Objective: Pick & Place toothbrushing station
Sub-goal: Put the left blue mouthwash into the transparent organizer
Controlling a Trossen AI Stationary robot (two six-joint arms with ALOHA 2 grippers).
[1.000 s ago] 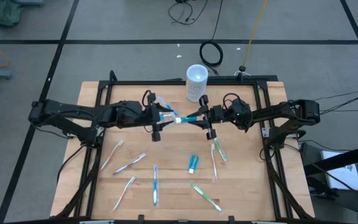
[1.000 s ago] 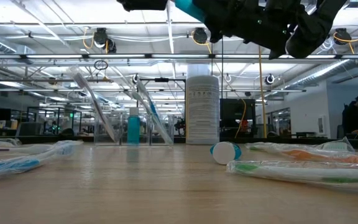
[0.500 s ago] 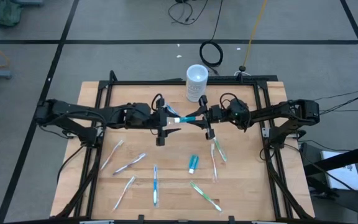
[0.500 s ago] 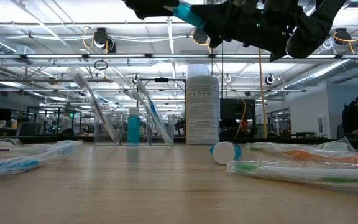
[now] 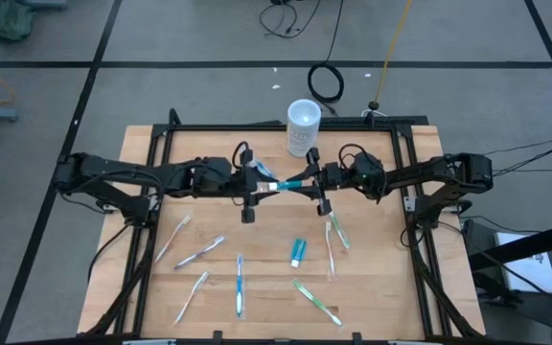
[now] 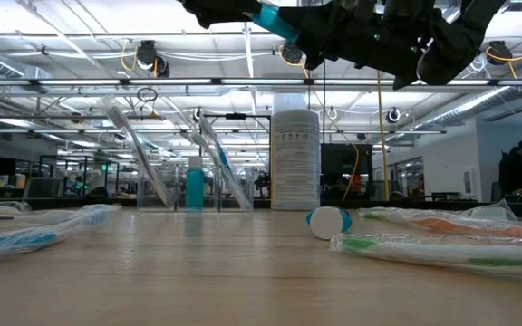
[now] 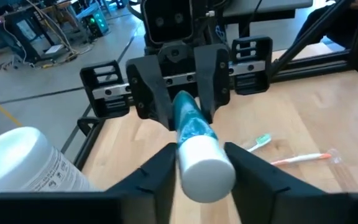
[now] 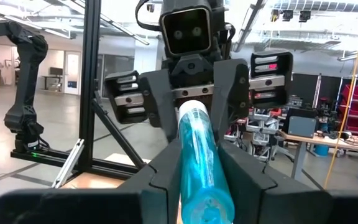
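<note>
In the high view both arms are stretched low and level from the side edges of the tabletop point(image 5: 372, 287) and meet nose to nose over its middle, nearer the far edge. A teal toothpaste tube point(image 5: 286, 182) is bridged between the left gripper point(image 5: 260, 185) and the right gripper point(image 5: 310, 182). Compared with a second ago, the left gripper has been brought forward onto the tube's white end and narrowed; the right arm has not shifted. A white cup point(image 5: 303, 126) stands at the far edge, and loose toothbrushes and a small teal tube point(image 5: 298, 251) lie toward the near edge. The toothbrushing station cannot be made out here, being covered by the left arm. In the low view the toothbrushing station point(image 6: 163, 186) is seen near the far edge, just beside the cup on the left arm's side, its clear walls hard to trace against the room. Both grippers are cut off at the top. In the left wrist view the left gripper's fingers point(image 7: 160, 177) are pressed against the tube's white cap, and the teal body is pinched by the right gripper opposite. In the right wrist view the tube is clamped in that gripper, its far end held by the left gripper.
</note>
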